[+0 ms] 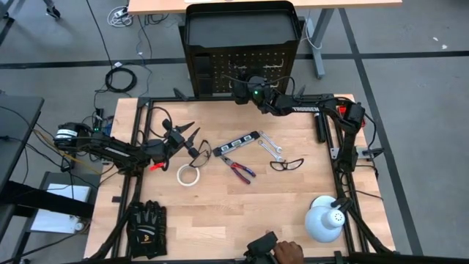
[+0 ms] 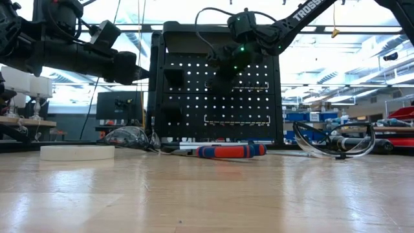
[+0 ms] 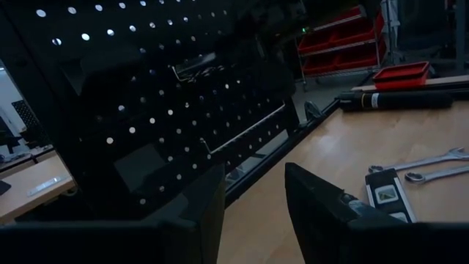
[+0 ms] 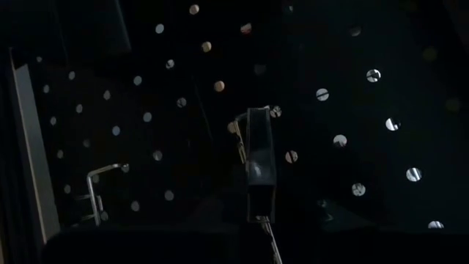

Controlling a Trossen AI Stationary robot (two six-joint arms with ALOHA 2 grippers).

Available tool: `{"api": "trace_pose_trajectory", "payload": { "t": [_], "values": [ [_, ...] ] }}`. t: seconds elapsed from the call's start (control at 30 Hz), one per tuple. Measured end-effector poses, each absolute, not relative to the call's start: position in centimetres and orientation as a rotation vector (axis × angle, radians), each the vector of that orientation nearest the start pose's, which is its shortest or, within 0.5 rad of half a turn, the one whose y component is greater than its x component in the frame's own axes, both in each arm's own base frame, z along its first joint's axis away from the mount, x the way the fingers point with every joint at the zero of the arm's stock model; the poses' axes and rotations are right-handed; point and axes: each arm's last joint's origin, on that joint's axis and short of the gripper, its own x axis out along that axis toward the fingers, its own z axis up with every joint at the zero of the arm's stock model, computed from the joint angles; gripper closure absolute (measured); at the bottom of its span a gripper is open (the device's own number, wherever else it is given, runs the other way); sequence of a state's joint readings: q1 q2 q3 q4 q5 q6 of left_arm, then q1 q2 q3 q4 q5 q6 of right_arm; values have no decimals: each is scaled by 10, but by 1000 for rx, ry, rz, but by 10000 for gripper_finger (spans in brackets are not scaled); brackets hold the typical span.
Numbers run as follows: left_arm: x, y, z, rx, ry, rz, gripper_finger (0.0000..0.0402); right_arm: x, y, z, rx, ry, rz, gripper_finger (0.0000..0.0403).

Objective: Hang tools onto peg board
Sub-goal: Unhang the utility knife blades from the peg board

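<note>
Nearest, the white tape roll [image 1: 189, 174] and red-handled pliers [image 1: 237, 168] are lying on the desk [image 1: 242, 213], the level bar [image 1: 236, 144] beyond; the left end effector [image 1: 192, 134] is hovering spread and empty; farthest, the right end effector [image 1: 238, 83] is reaching the peg board [image 1: 220, 62], its finger state unclear.
</note>
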State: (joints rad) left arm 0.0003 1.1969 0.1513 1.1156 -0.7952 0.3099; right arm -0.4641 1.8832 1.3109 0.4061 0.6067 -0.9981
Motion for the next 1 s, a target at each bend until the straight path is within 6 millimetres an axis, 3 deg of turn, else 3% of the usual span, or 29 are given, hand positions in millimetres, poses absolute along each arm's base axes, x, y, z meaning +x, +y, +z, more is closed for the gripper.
{"api": "trace_pose_trajectory", "payload": {
  "t": [0.57,0.8,1.0],
  "values": [
    [186,21,173,266,59,800,257,375,-199,270,-905,677,-934,341],
    [186,21,173,266,58,800,257,375,-167,282,-893,733,-910,339],
    [186,21,174,265,57,800,257,365,-124,298,-712,699,-801,339]
  ]
}}
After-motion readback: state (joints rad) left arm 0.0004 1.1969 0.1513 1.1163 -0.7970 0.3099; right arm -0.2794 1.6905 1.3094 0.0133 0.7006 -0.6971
